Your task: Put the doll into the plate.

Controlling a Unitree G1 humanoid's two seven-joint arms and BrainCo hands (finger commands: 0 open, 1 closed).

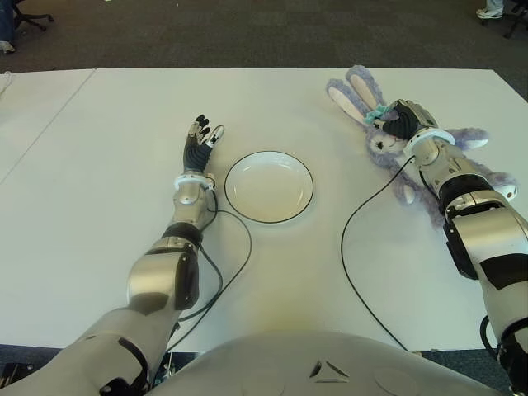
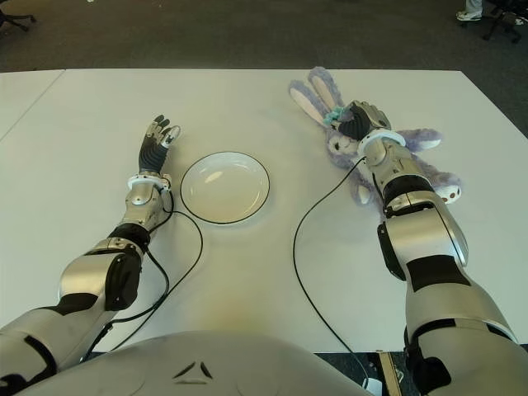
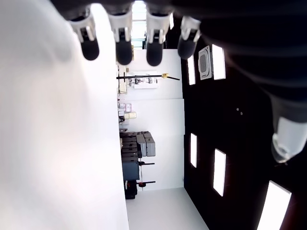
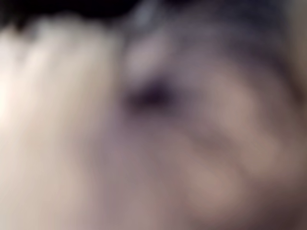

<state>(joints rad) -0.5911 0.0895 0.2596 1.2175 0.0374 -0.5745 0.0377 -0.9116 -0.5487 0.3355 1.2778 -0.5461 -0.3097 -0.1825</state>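
Note:
A purple plush rabbit doll (image 1: 356, 89) lies on the white table (image 1: 99, 206) at the far right, its long ears pointing away from me. My right hand (image 1: 404, 120) lies over the doll's head, fingers curled around it beside a teal bow. The right wrist view is filled with the doll's fur (image 4: 182, 134) seen from very close. An empty white plate (image 1: 269, 186) with a dark rim sits at the table's middle. My left hand (image 1: 200, 140) shows just left of the plate, fingers (image 3: 123, 50) straight and holding nothing.
A black cable (image 1: 355, 214) runs from my right wrist across the table toward the front edge, right of the plate. Another cable (image 1: 235, 247) loops from my left arm, near the plate's front. Dark carpet lies beyond the far table edge.

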